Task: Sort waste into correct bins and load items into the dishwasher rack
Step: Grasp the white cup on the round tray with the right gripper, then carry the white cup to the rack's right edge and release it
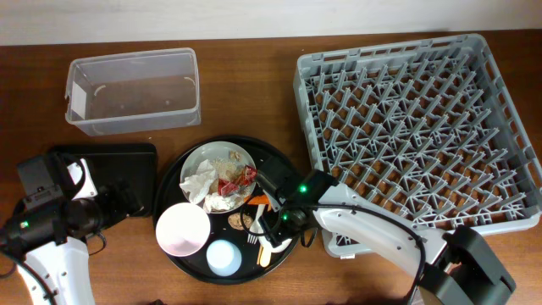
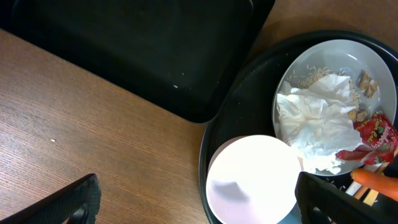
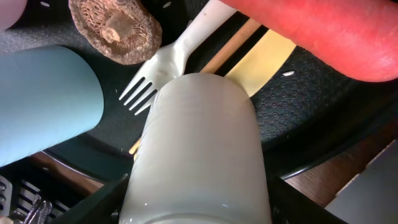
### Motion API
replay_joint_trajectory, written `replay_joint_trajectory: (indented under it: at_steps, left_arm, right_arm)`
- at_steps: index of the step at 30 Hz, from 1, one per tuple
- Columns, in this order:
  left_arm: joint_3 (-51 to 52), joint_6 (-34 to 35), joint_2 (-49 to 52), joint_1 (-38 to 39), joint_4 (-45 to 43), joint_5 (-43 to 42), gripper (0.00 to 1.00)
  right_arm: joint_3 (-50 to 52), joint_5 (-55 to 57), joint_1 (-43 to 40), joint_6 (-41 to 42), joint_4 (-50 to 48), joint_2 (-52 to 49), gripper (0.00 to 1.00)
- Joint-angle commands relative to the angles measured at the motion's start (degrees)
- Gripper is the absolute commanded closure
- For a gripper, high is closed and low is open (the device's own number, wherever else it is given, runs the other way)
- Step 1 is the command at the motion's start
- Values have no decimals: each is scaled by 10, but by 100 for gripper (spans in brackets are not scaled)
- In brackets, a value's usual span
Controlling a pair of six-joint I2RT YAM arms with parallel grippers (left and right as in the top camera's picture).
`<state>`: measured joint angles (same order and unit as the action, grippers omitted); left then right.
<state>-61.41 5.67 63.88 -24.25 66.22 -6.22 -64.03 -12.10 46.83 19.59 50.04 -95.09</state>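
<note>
My right gripper (image 1: pixel 275 233) is shut on the white cup (image 3: pixel 199 149), which lies on the round black tray (image 1: pixel 174 182). Around it are the light blue cup (image 3: pixel 43 99), a brown lump (image 3: pixel 115 28), a white fork (image 3: pixel 161 68), a pale yellow utensil (image 3: pixel 267 59) and the carrot (image 3: pixel 323 34). The white plate (image 2: pixel 336 56) holds a napkin (image 2: pixel 317 124), a red wrapper (image 2: pixel 373 134) and rice grains (image 2: pixel 308 78). My left gripper (image 2: pixel 199 208) is open to the left of the pink bowl (image 2: pixel 255 180) and the tray's left rim.
The clear tub (image 1: pixel 135 89) stands at the back left. The shallow black rectangular tray (image 1: pixel 118 174) lies left of the round tray. The grey dishwasher rack (image 1: pixel 415 127) fills the right side, with nothing in it.
</note>
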Motion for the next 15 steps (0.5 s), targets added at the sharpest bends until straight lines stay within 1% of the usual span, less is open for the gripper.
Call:
replay_joint_trajectory:
  at_steps: [1, 3, 5, 7, 9, 10, 11, 13, 15]
  left_arm:
    - [-10, 8, -1, -3, -1, -6, 1]
    - [-10, 8, -1, -3, -1, -6, 1]
    - [-10, 8, -1, -3, -2, -6, 1]
    - [-10, 8, -1, -3, -2, -6, 1]
    - [-10, 8, -1, -3, -2, -6, 1]
    - [-10, 8, -1, -3, -2, -6, 1]
    - [-10, 8, -1, -3, -2, -6, 1]
    - [-10, 8, -1, -3, -2, -6, 1]
    - [-10, 7, -1, -3, -2, -6, 1]
  right_arm:
    - [-28, -7, 5, 6, 8, 4, 43]
    - [-54, 3, 3, 6, 21, 13, 48]
    - [-85, 35, 3, 6, 48, 24, 49]
    - [-154, 84, 3, 4, 99, 35, 50]
    - [-242, 147, -5, 4, 158, 38, 53]
    - [-290, 161, -21, 4, 186, 38, 56]
    - [-341, 161, -53, 1, 214, 38, 56]
    - [-401, 161, -136, -11, 244, 38, 56]
    - [-414, 160, -250, -13, 257, 38, 56]
